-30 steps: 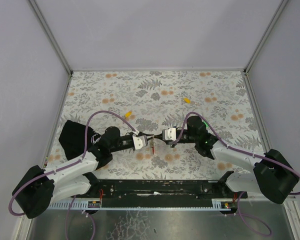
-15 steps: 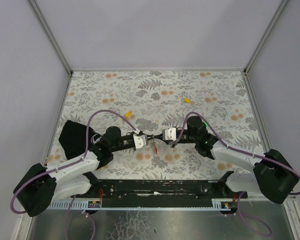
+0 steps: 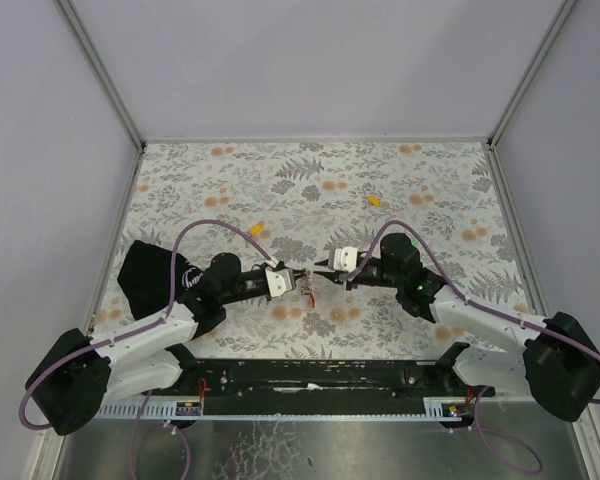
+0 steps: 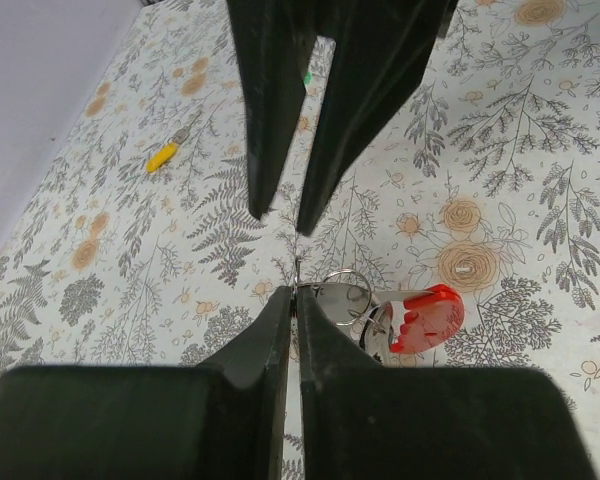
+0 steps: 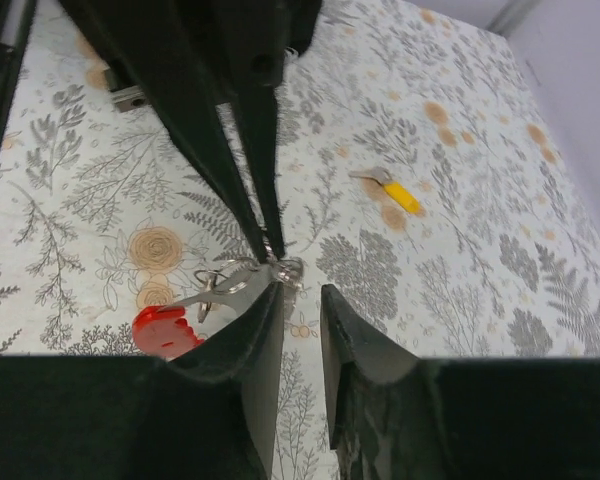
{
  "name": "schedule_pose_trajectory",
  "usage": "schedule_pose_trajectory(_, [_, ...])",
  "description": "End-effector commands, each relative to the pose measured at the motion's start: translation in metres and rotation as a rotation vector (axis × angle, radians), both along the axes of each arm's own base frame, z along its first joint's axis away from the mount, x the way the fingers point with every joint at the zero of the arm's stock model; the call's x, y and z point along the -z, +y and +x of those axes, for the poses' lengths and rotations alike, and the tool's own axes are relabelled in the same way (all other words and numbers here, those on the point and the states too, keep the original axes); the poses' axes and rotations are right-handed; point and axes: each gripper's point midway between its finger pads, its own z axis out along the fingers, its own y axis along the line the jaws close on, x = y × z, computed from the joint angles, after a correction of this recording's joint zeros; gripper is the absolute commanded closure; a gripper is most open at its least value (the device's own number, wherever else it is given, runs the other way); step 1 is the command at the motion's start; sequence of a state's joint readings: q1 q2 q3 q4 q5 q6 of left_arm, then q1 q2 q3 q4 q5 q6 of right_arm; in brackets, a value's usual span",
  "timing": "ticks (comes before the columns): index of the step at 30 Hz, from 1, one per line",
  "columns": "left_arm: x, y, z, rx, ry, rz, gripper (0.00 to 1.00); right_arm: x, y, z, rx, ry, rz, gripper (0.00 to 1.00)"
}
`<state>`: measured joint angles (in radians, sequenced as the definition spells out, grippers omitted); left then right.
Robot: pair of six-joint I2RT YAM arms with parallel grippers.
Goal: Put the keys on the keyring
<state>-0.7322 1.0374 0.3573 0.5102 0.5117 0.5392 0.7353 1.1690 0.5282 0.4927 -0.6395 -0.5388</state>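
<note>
My left gripper [image 3: 299, 279] is shut on the thin metal ring of the keyring [image 4: 336, 296] and holds it well above the table. The red fob [image 4: 427, 318] hangs to its right and shows as a red spot in the top view [image 3: 306, 296]. My right gripper [image 5: 300, 305] faces it, jaws slightly apart and empty, its tips just short of the ring [image 5: 288, 268]. The red fob [image 5: 166, 330] lies low left there. One yellow key [image 3: 258, 229] lies behind the left arm, another yellow key [image 3: 374, 200] further back. The green key is partly in view behind the right arm.
The floral tablecloth [image 3: 440, 190] covers the table, walled by grey panels on three sides. A black pouch [image 3: 145, 275] lies by the left arm. In the wrist views the yellow keys show at the left [image 4: 163, 157] and right [image 5: 400, 195].
My right gripper has drawn back a little to the right, away from the left gripper's tips. The left gripper and keyring have stayed put.
</note>
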Motion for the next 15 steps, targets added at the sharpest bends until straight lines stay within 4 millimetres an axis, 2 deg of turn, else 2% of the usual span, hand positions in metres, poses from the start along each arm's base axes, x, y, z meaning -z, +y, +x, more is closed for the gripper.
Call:
schedule_pose_trajectory(1, [-0.013, 0.003, 0.006, -0.028, -0.048, -0.028, 1.0, -0.033, -0.015, 0.026, 0.247, 0.097, 0.048, 0.7])
schedule_pose_trajectory(3, [-0.012, 0.003, 0.007, -0.034, -0.046, -0.024, 1.0, -0.033, -0.026, 0.034, 0.359, 0.177, 0.038, 0.66])
schedule_pose_trajectory(6, [-0.011, 0.003, 0.008, -0.038, -0.043, -0.021, 1.0, -0.037, -0.048, 0.055, 0.574, 0.26, 0.055, 0.55])
schedule_pose_trajectory(7, [-0.01, 0.003, 0.008, -0.041, -0.04, -0.019, 1.0, -0.036, -0.057, 0.062, 0.648, 0.277, 0.053, 0.51])
schedule_pose_trajectory(8, [-0.01, 0.003, 0.009, -0.041, -0.036, -0.017, 1.0, -0.034, -0.076, 0.076, 0.798, 0.306, 0.05, 0.47])
schedule_pose_trajectory(15, [-0.01, 0.003, 0.009, -0.047, -0.015, -0.01, 1.0, 0.001, -0.149, 0.112, 1.191, 0.45, 0.007, 0.46])
